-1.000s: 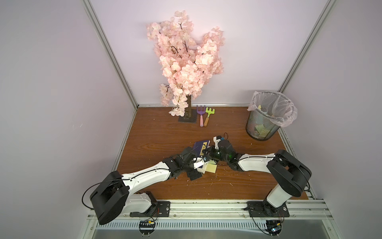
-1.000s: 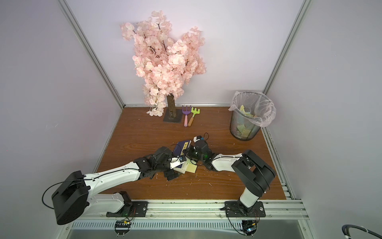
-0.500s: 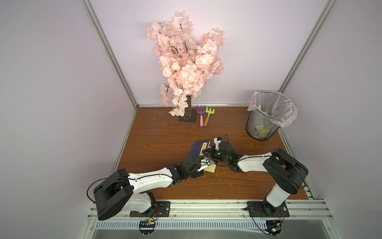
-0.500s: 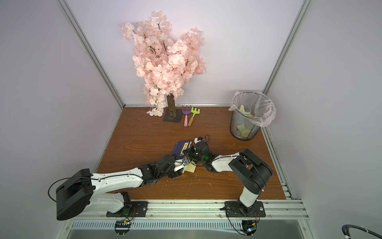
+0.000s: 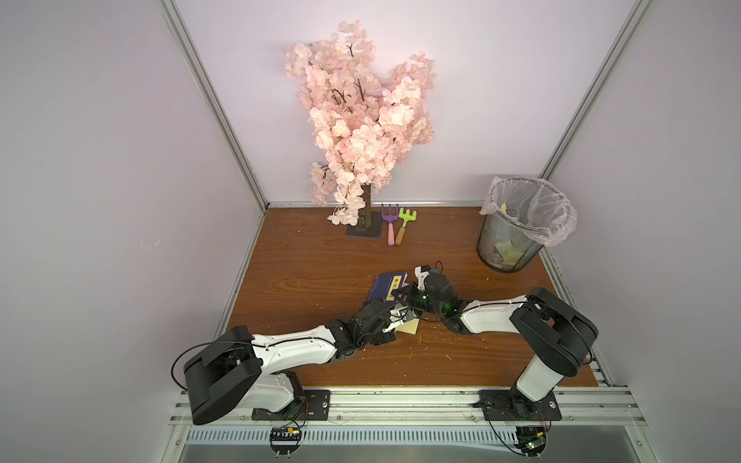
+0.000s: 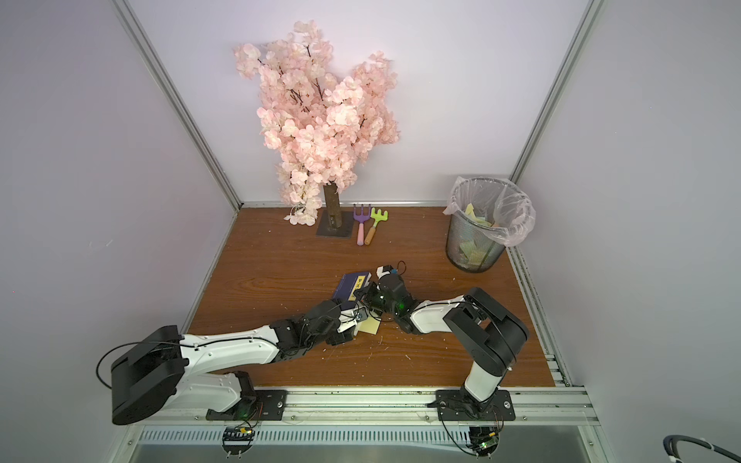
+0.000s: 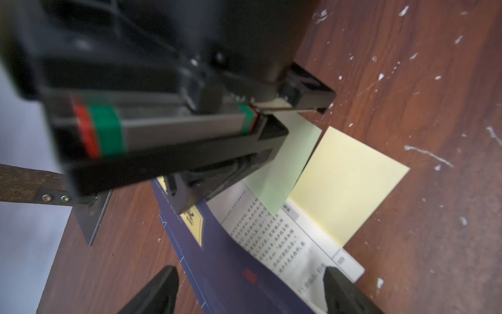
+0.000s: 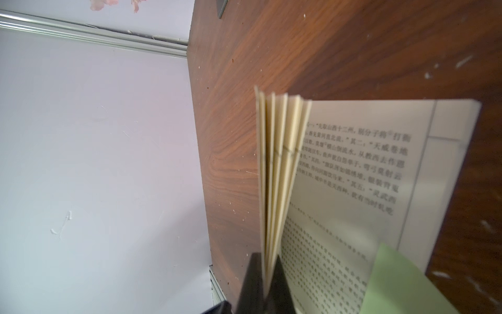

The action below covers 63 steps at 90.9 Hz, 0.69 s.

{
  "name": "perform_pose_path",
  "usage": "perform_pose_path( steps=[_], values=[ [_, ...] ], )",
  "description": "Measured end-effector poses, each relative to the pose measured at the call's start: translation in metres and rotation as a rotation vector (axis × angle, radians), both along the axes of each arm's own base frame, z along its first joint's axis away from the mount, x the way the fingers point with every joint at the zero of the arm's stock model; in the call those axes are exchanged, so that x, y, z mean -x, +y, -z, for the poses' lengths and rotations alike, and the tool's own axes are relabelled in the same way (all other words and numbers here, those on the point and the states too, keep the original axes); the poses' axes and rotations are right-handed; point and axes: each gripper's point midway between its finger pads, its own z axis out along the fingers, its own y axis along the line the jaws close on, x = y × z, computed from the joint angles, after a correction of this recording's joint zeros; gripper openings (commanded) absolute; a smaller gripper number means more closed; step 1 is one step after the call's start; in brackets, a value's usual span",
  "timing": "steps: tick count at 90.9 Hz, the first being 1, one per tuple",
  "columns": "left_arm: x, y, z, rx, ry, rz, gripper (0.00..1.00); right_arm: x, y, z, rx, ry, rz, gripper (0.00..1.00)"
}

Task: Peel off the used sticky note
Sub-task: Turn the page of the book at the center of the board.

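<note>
A dark blue book [image 5: 385, 285] [image 6: 349, 285] lies open on the wooden table. My right gripper [image 8: 267, 288] is shut on a sheaf of its pages [image 8: 277, 174] and holds them upright. A green sticky note [image 7: 282, 165] [image 8: 402, 285] and a yellow sticky note [image 7: 345, 185] [image 5: 409, 328] sit at the edge of the exposed printed page [image 7: 271, 233], the green one beside the yellow. No writing shows on either. My left gripper [image 7: 252, 291] is open, just short of the notes, with its fingers either side of the book's near corner and nothing in it.
A pink blossom tree [image 5: 361, 120] on a dark base stands at the back, with a purple toy rake [image 5: 389, 224] and a green toy rake [image 5: 405, 226] beside it. A lined mesh bin [image 5: 517, 232] holding discarded notes stands at the back right. Walls close in on both sides.
My left arm has dropped lower and its wrist has turned in toward the notes. The right gripper has kept its hold on the pages without moving.
</note>
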Motion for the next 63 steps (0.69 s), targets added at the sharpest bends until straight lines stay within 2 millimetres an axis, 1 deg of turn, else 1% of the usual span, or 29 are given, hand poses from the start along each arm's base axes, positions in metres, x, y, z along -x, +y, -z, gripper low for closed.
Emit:
perform_pose_path(
  steps=[10, 15, 27, 34, 49, 63],
  values=[
    [0.000, 0.001, 0.004, -0.013, 0.004, -0.003, 0.62, 0.000, 0.000, 0.000, 0.000, 0.000, 0.000, 0.04],
    [0.000, 0.000, 0.004, -0.010, 0.003, -0.005, 0.52, 0.000, 0.000, 0.000, -0.001, 0.000, 0.000, 0.04],
    [0.000, 0.000, 0.001, -0.007, -0.006, -0.002, 0.38, -0.001, 0.000, -0.001, -0.003, -0.003, 0.001, 0.05],
    [0.001, 0.000, -0.003, 0.002, -0.008, -0.002, 0.31, -0.001, 0.000, -0.002, -0.005, -0.005, 0.000, 0.08],
    [0.003, 0.000, -0.006, 0.025, 0.006, -0.010, 0.03, 0.000, -0.001, 0.001, 0.006, -0.003, -0.002, 0.16],
    [0.003, 0.000, -0.004, 0.035, 0.022, -0.022, 0.02, 0.001, -0.002, 0.005, 0.028, -0.005, -0.010, 0.24]
  ],
)
